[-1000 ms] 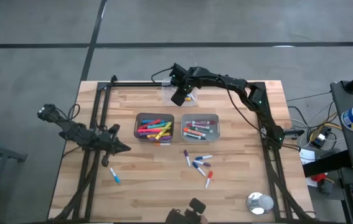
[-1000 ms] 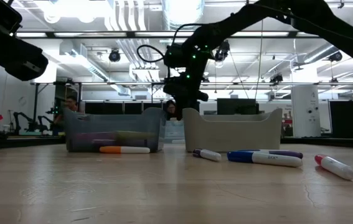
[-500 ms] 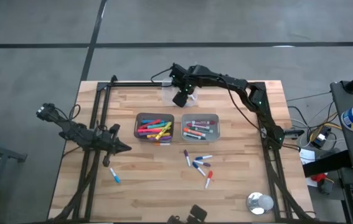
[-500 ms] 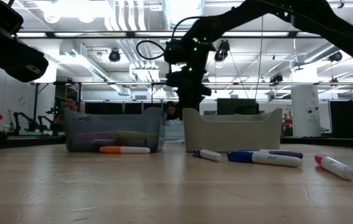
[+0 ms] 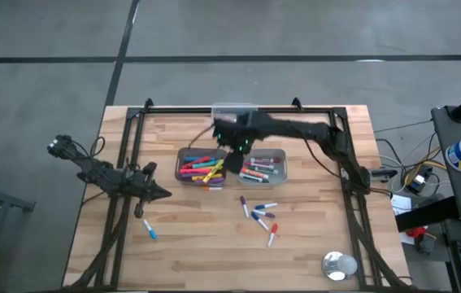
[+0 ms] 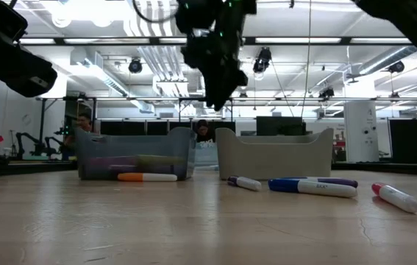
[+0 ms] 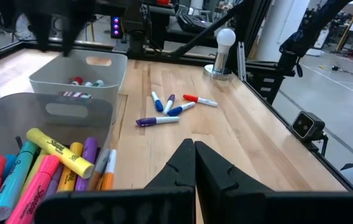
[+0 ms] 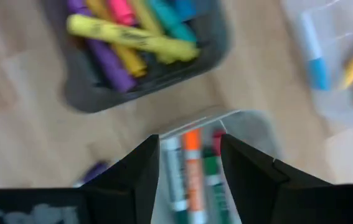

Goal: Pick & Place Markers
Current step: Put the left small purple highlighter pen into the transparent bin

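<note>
Several loose markers (image 5: 258,213) lie flat on the wooden table near the middle, and they also show in the low view (image 6: 311,187). A single blue marker (image 5: 150,230) lies at the near left. A dark bin (image 5: 202,167) is filled with highlighters, and a light bin (image 5: 261,165) beside it holds markers. My right gripper (image 5: 232,148) hangs open, pointing down, above the gap between the two bins. In the right wrist view it (image 8: 188,165) has nothing between its fingers. My left gripper (image 5: 162,194) is shut at the left and touches nothing.
A clear container (image 8: 344,68) with a few markers stands at the far edge behind the bins. An orange marker (image 6: 147,177) lies against the dark bin's near wall. A white light bulb on a silver base stands at the near right corner. Black frame rails run along both table sides.
My right gripper has left the clear container at the far edge. It has risen and swung toward the near edge, and it now hangs over the two bins, tipped more steeply downward. The markers and bins have stayed where they were.
</note>
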Controlling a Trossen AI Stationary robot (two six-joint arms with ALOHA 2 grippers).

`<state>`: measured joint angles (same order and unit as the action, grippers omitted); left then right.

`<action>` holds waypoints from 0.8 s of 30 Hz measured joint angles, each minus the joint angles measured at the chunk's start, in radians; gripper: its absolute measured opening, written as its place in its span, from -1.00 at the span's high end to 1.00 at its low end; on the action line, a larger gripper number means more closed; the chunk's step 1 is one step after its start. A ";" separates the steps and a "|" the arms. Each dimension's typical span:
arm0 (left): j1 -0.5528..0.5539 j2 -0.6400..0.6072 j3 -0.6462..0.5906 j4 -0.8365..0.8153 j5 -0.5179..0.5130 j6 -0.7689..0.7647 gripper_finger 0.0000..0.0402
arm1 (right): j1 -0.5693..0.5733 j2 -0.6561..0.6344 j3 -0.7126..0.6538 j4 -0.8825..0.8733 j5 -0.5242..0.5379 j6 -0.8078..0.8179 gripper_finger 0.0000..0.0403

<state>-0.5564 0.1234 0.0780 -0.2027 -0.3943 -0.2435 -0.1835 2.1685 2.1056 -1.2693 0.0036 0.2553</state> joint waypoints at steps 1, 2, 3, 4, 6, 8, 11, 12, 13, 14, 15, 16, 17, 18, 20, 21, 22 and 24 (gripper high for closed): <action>0.000 0.000 0.000 0.000 0.000 0.000 1.00 | 0.028 -0.002 0.000 0.001 0.016 0.031 0.19; 0.000 0.000 0.000 0.000 0.000 0.000 1.00 | 0.053 -0.003 0.000 0.001 0.029 0.063 0.20; 0.000 0.000 0.000 0.000 0.000 0.000 1.00 | 0.078 -0.005 0.000 0.001 0.035 0.096 0.20; 0.000 0.000 0.000 0.000 0.000 0.000 1.00 | 0.105 -0.006 0.000 0.001 0.040 0.132 0.21; 0.000 0.000 0.000 0.001 0.000 -0.001 1.00 | 0.153 -0.007 0.000 0.001 0.042 0.194 0.22; 0.000 0.000 0.000 0.001 0.000 -0.002 1.00 | 0.198 -0.007 -0.004 0.006 0.047 0.246 0.23; 0.000 0.000 0.000 0.001 0.000 -0.002 1.00 | 0.256 -0.007 -0.020 0.026 0.098 0.351 0.25; 0.000 0.000 0.000 0.001 0.000 -0.002 1.00 | 0.272 -0.007 -0.026 0.028 0.118 0.385 0.26; 0.000 0.000 0.000 0.001 0.000 -0.002 1.00 | 0.286 -0.007 -0.034 0.034 0.138 0.409 0.27; 0.000 0.000 0.000 0.001 0.000 -0.002 1.00 | 0.300 -0.007 -0.045 0.049 0.157 0.423 0.28; 0.000 0.000 0.000 0.001 0.000 -0.002 1.00 | 0.314 -0.007 -0.056 0.070 0.171 0.428 0.29; 0.000 0.000 0.000 0.001 0.000 -0.002 1.00 | 0.327 -0.007 -0.066 0.088 0.184 0.429 0.29; 0.000 0.000 0.000 0.001 0.000 -0.003 1.00 | 0.339 -0.007 -0.077 0.105 0.189 0.432 0.30; 0.000 0.000 0.000 0.001 0.000 -0.004 1.00 | 0.352 -0.007 -0.089 0.127 0.190 0.435 0.31; 0.000 0.000 0.000 0.002 0.000 -0.004 1.00 | 0.371 -0.007 -0.113 0.184 0.189 0.435 0.32; 0.000 0.000 0.000 0.003 0.000 -0.004 1.00 | 0.379 -0.007 -0.121 0.199 0.190 0.435 0.33; 0.000 0.000 0.000 0.005 0.000 -0.004 1.00 | 0.385 -0.007 -0.132 0.217 0.190 0.437 0.33; 0.000 0.000 0.000 0.007 0.000 -0.004 1.00 | 0.393 -0.007 -0.154 0.248 0.191 0.451 0.35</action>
<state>-0.5568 0.1234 0.0780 -0.1959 -0.3946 -0.2474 0.2091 2.1616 1.9520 -1.0209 0.1944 0.7062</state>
